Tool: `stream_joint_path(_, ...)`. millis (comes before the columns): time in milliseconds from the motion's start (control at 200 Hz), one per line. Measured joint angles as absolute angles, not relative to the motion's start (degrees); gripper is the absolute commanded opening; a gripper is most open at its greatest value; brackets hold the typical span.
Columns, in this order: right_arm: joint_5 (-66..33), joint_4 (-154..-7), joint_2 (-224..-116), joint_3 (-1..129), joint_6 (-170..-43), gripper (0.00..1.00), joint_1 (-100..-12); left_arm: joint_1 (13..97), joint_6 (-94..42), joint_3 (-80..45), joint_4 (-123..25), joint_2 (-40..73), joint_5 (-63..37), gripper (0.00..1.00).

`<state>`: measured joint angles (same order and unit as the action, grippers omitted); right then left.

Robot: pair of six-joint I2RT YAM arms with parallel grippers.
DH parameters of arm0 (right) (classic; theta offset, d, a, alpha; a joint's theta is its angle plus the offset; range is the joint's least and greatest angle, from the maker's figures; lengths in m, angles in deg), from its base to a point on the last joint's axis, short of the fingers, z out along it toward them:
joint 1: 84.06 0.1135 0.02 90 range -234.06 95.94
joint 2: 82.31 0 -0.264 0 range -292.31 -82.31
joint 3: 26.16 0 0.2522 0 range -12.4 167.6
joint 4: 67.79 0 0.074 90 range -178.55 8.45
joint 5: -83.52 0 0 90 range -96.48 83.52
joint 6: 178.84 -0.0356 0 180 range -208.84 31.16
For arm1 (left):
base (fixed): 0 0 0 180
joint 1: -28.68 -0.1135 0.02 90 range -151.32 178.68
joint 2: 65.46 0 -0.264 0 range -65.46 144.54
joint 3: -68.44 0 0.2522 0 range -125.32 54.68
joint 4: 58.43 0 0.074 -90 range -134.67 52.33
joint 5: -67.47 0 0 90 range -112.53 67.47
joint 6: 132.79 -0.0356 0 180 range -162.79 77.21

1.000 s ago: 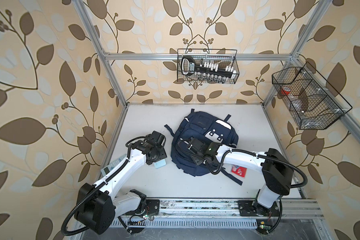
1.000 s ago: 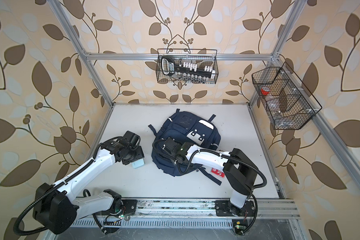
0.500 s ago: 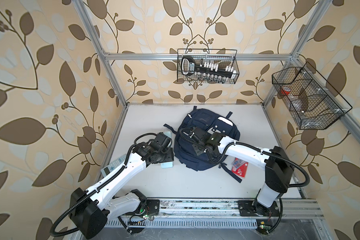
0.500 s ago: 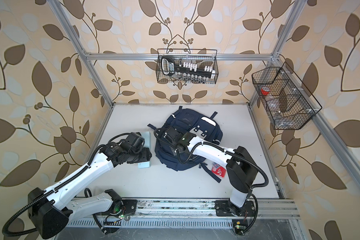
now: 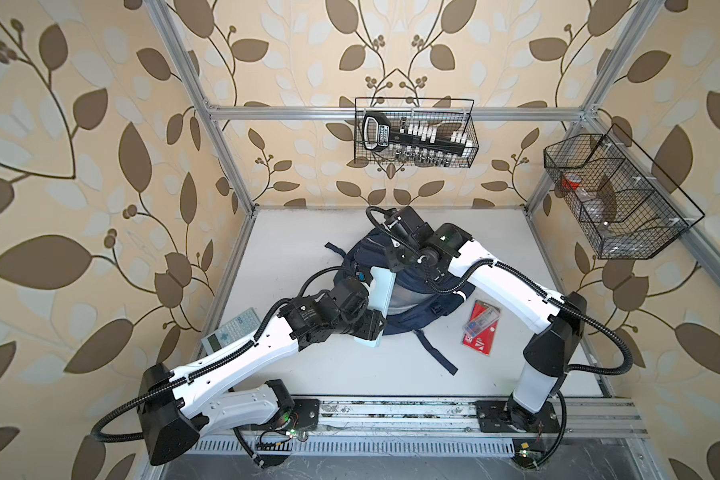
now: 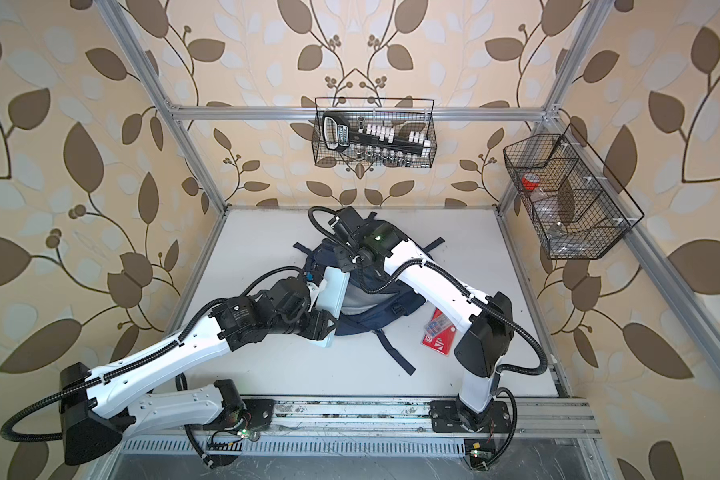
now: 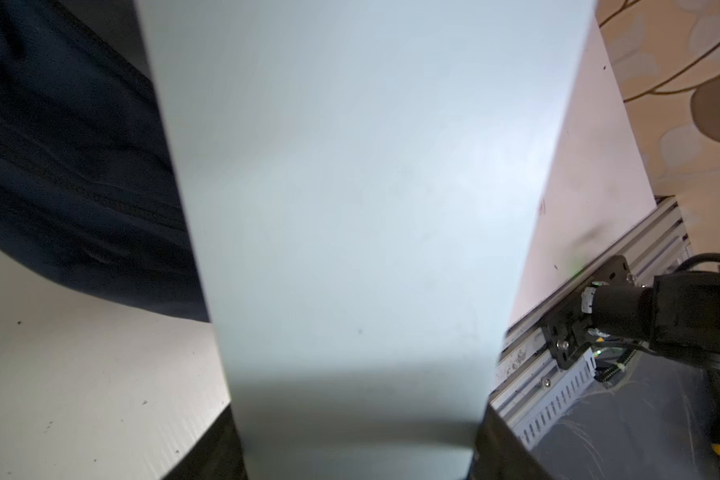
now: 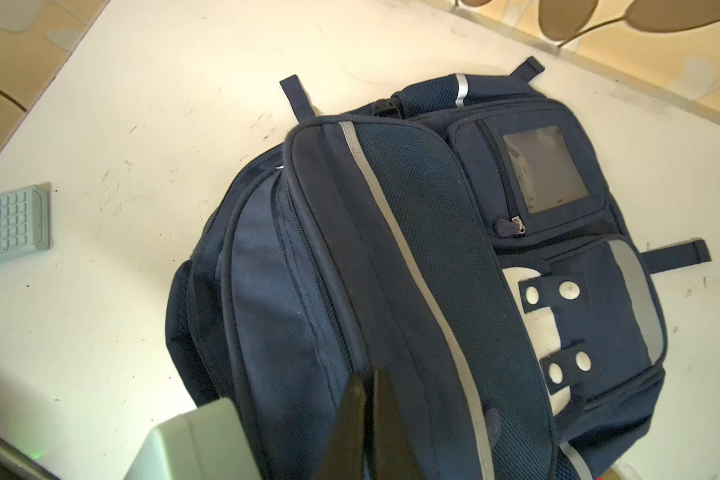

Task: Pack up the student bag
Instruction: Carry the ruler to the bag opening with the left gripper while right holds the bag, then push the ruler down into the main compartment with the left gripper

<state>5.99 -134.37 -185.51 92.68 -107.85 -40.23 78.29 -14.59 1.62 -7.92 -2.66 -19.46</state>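
— Between the tips of the right gripper (image 8: pixel 368 375) sits a fold of navy cloth. The jaws are pressed together on the upper flap of the student bag (image 8: pixel 412 257), which spreads away from them across the table (image 8: pixel 142 104).

— They stood apart a second ago, low against the bag. So the pinch is new?

— New, and the arm has risen and pulled away from its own base with it. Below that gripper the mouth now gapes, with grey lining showing in both top views.

— And the left gripper (image 5: pixel 368 327)?

— Its jaws stand partly spread, clamped across the near end of a pale slab (image 5: pixel 381 291), a book or a case, I cannot tell which. A second ago it held that slab out beside the bag. Now the slab stretches ahead of it to the lifted rim, just beside the right gripper's fingers (image 8: pixel 350 415). Whether its far end has passed the rim is hidden.

— What does it mean for packing?

— I judge the opening step done and the first insertion in hand: one arm keeps the mouth open, the other feeds. If the pinch slips, the flap would drop on the slab.

— Anything left outside?

— Behind the left gripper, near its arm, a calculator (image 5: pixel 231 332) lies on the table. Well apart from the right gripper, back beside its arm, lies a red packet (image 5: pixel 481 328). Neither is touched, so the task looks early.
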Motion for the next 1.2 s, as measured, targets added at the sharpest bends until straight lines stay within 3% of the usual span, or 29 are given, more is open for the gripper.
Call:
stream_joint_path(245, 2.9, -135.2, -186.6, 92.7, -108.0, 0.0, -41.2, 78.6, -13.5, 2.8, -9.2, 1.2, -18.7, 0.0)
stream_joint_path(635, 0.8, -133.5, -187.7, 92.7, -108.3, 0.0, -42.2, 78.6, -8.6, 9.4, -3.2, -4.1, -15.0, 0.0)
stream_joint_path(975, -2.1, -129.8, -186.4, 87.9, -111.2, 0.0, -42.1, 77.6, -5.5, -8.2, -3.5, 16.8, -21.6, 0.0)
stream_joint_path(1200, -2.0, -126.4, -184.8, 84.7, -113.9, 0.0, -42.7, 69.6, -0.2, -11.6, -10.6, 25.1, -19.3, 0.0)
